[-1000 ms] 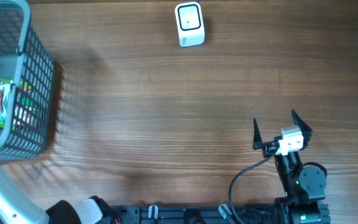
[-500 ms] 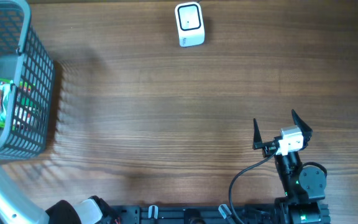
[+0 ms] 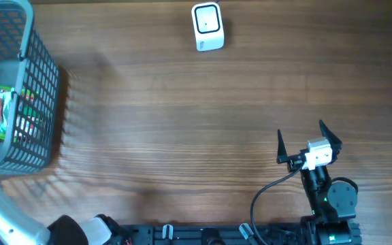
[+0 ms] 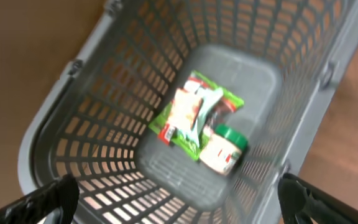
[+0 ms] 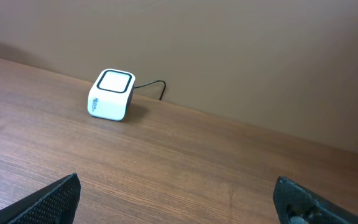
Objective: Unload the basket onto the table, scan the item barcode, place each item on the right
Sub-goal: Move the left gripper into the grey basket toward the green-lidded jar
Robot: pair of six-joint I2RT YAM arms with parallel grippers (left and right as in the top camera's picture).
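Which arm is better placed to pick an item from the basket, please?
Left. The left gripper, open, hangs directly above the basket, with the packet and jar below it. The right gripper, also open, sits far across the table, facing the scanner.

Wood all across the table point(image 3: 182, 122), brown with a fine running grain and a smooth, low-sheen finish. The basket point(image 4: 98, 118) is grey moulded plastic, matt, an open lattice. Inside it there's a packet point(image 4: 188, 115) of glossy, crinkled printed film, and a jar point(image 4: 224, 149) with a green lid that looks like plastic, though it's blurred. The scanner point(image 5: 111, 94) is smooth white plastic with a faint shine, its cable point(image 5: 151, 84) black and rubbery. The right gripper point(image 3: 300, 129) shows matt black fingers point(image 3: 280, 144).
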